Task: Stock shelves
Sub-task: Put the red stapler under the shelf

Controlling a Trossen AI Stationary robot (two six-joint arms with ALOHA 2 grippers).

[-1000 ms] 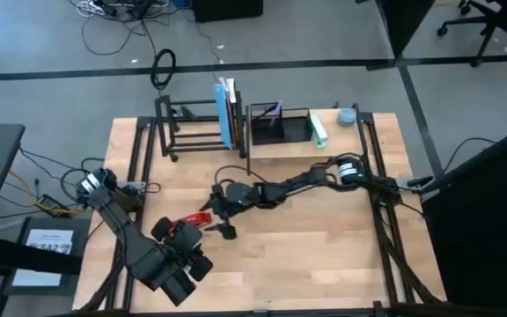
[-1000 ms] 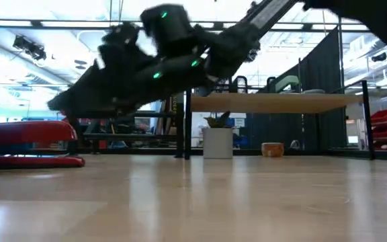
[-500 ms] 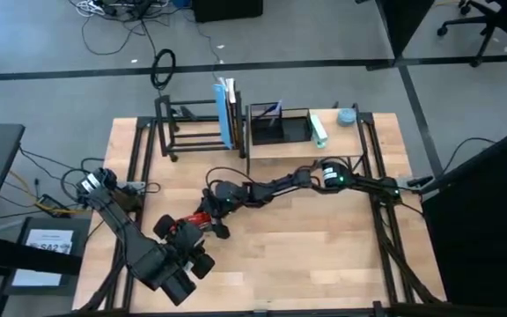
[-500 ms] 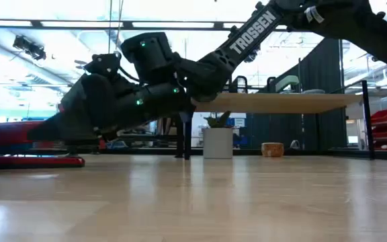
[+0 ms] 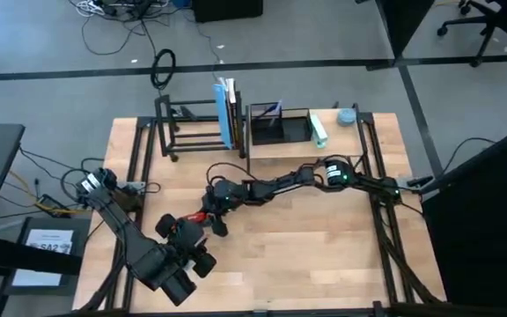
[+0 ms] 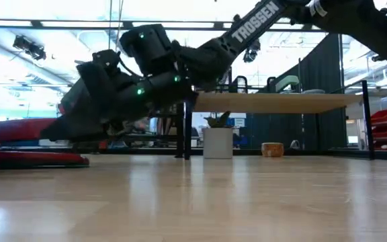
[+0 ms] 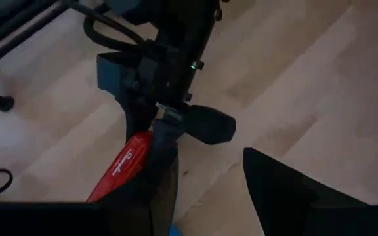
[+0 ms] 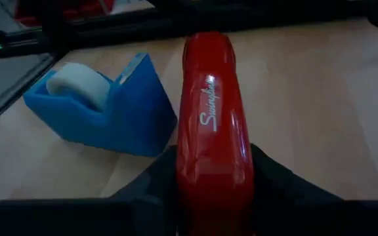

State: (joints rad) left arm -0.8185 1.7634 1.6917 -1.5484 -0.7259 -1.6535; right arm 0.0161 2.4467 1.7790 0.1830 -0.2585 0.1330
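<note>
Right hand (image 5: 208, 217) straddles the red stapler (image 8: 214, 131) lengthwise, fingers either side, grip unconfirmed; shelves (image 5: 196, 123) lie well beyond its wrist.

Light: bright from ceiling lamps, low view washed out
Wrist views: dim
Blur: red stapler (image 8: 214, 124) close up, soft

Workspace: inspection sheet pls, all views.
Surface: wood table, bare at front.
Job's things: black rack holds upright books; wood-top shelf beside it.
Clutter: red stapler, blue tape dispenser, small white planter.
Grippers: right gripper astride the stapler; left gripper open, close by.
Cables: loose ones on floor beyond table.
Surroundings: office chair, dark curtain.
</note>
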